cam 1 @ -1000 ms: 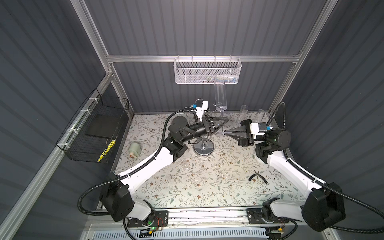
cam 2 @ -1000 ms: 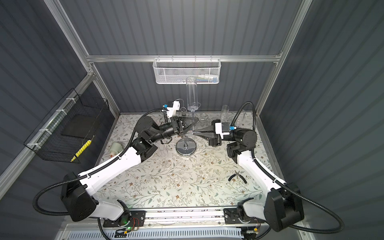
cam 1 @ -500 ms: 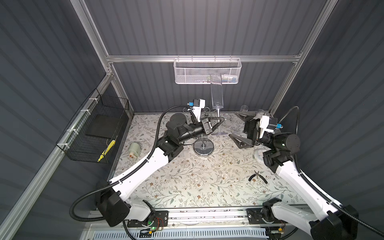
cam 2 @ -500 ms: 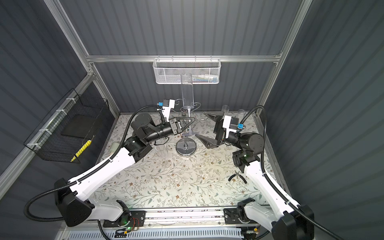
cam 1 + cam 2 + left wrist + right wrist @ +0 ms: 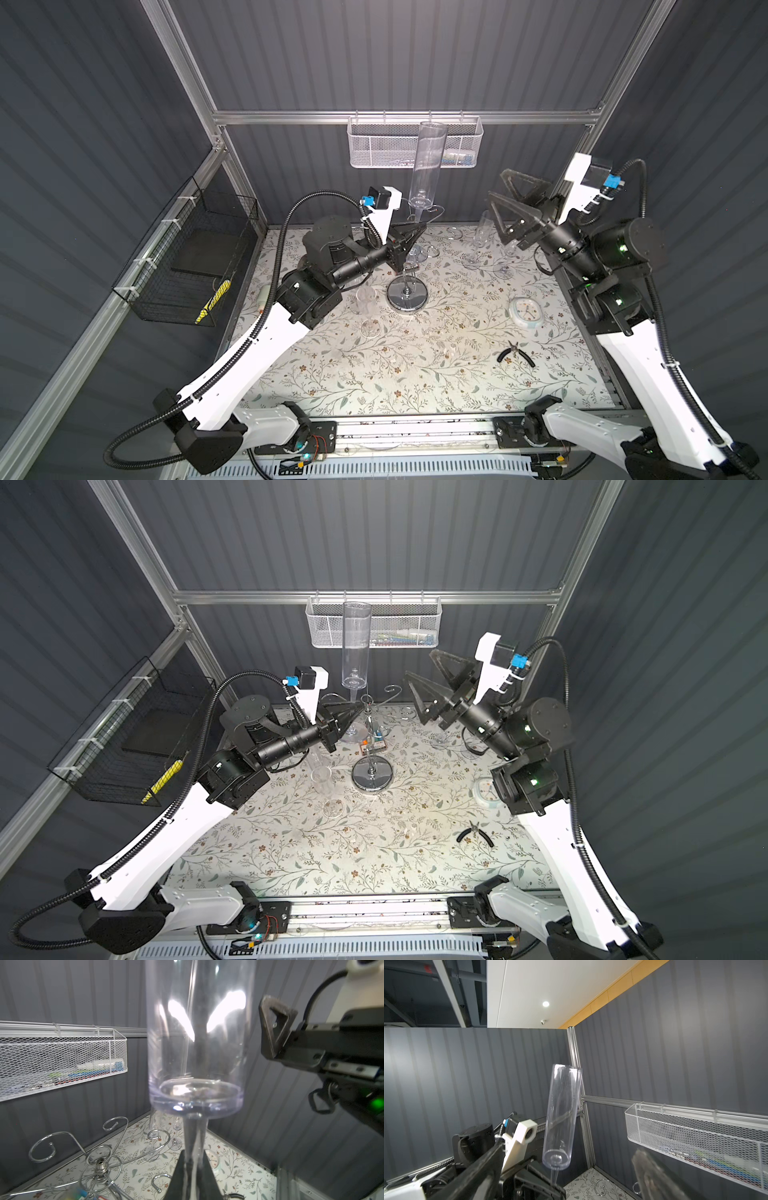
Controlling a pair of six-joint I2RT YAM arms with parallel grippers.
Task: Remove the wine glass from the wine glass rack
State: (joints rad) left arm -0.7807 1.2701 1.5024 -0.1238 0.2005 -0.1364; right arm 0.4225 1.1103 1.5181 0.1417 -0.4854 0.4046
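- My left gripper [image 5: 192,1162] pinches the wine glass [image 5: 428,166] stem; the flute stands upright beside the wine glass rack [image 5: 407,297] top.
- My right gripper [image 5: 498,184] gapes wide, empty.
- Judged light, rigid, slippery, brittle: grip the stem only.

Robot lab test cell: grey ribbed wall panels [image 5: 374,54], aluminium extrusion frame [image 5: 407,117], floral table cover [image 5: 415,365], robot arms [image 5: 266,345] bolted to front rail [image 5: 415,430]; office ceiling downlight [image 5: 545,1003] above walls.

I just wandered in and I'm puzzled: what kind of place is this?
Likely a robot test booth: two white-and-black robot arms on a metal rail, dark ribbed wall panels in an aluminium frame, and a floral tabletop with a chrome wire glass rack.
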